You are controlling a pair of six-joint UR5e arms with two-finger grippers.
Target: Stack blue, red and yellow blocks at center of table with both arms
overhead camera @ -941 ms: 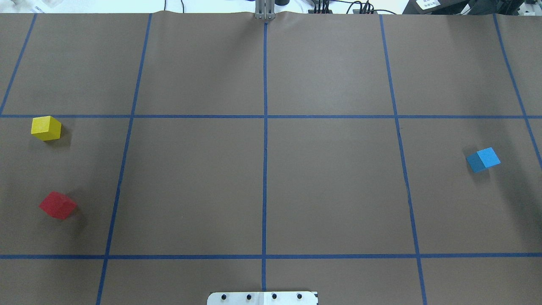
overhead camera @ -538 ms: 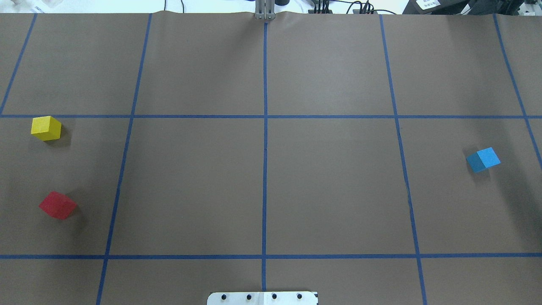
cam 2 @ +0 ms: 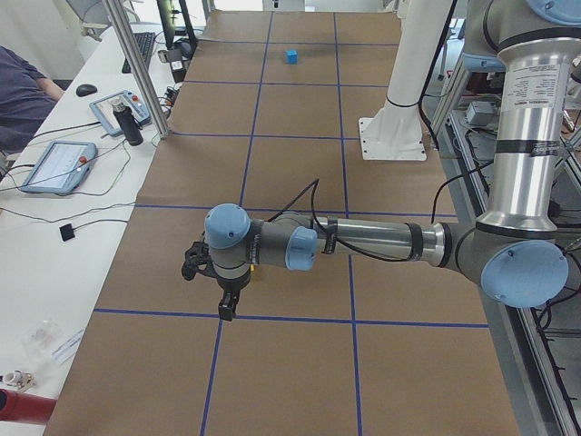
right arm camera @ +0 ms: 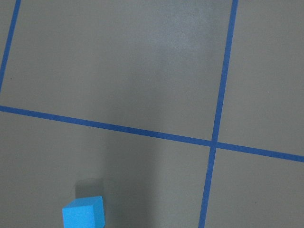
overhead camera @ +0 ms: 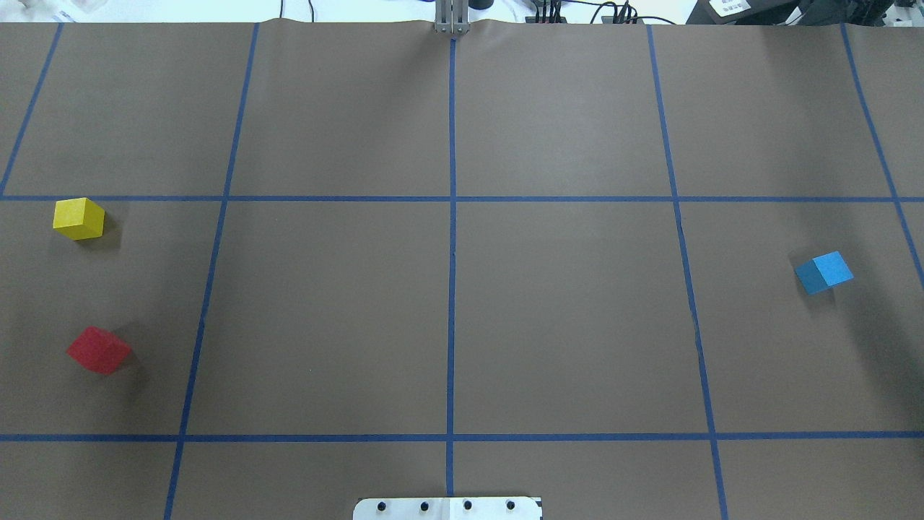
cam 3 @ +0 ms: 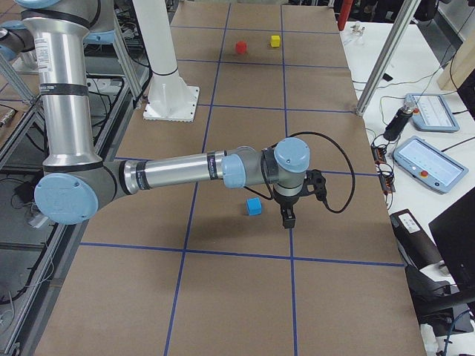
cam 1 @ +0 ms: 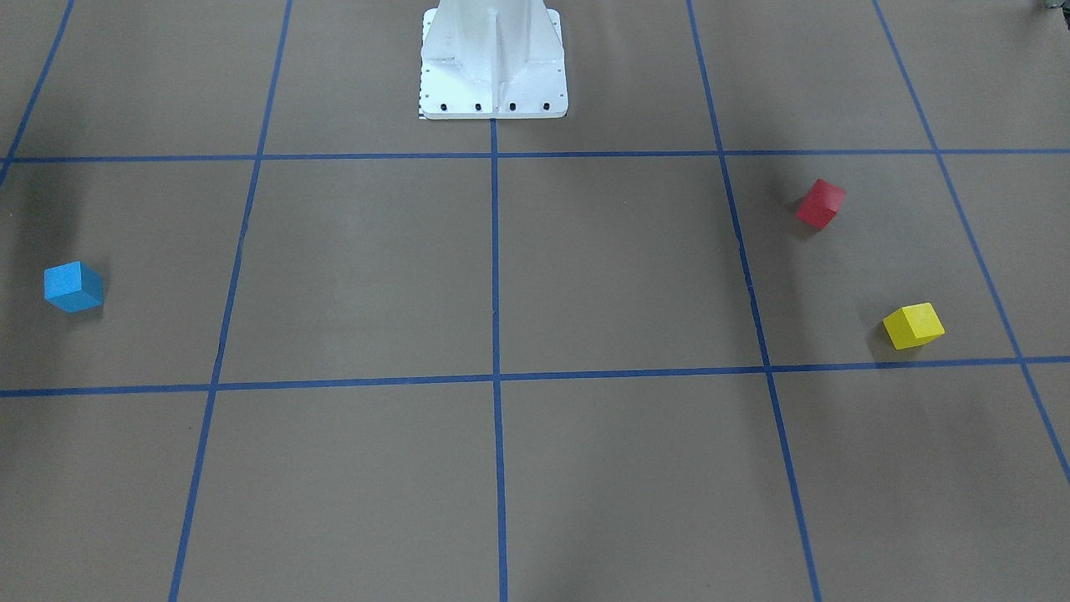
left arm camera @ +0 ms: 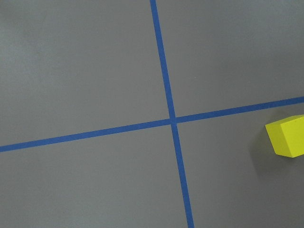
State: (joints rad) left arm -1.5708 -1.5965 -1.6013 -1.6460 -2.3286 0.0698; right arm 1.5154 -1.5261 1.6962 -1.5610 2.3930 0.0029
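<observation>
Jaws on the left arm (cam 2: 381, 241) and right arm (cam 3: 174, 172): spread or pressed together, I cannot tell. Yellow block (overhead camera: 79, 218) and red block (overhead camera: 98, 349) sit on the surface's (overhead camera: 325, 310) left, blue block (overhead camera: 824, 271) far right, none at center. Red and blue lie skewed to the grid; an unaligned pinch could nudge them away.

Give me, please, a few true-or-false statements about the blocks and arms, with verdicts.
The blue block, red block and yellow block lie apart on the table, unstacked. True.
The blue block sits at the table's center. False: it lies far out on the robot's right.
Red and yellow share one grid square. True.
The right claw grips the blue block. False: the block lies free, the claw beside it.
The yellow block is nearer the robot's base than the red. False: red is nearer the base.
</observation>
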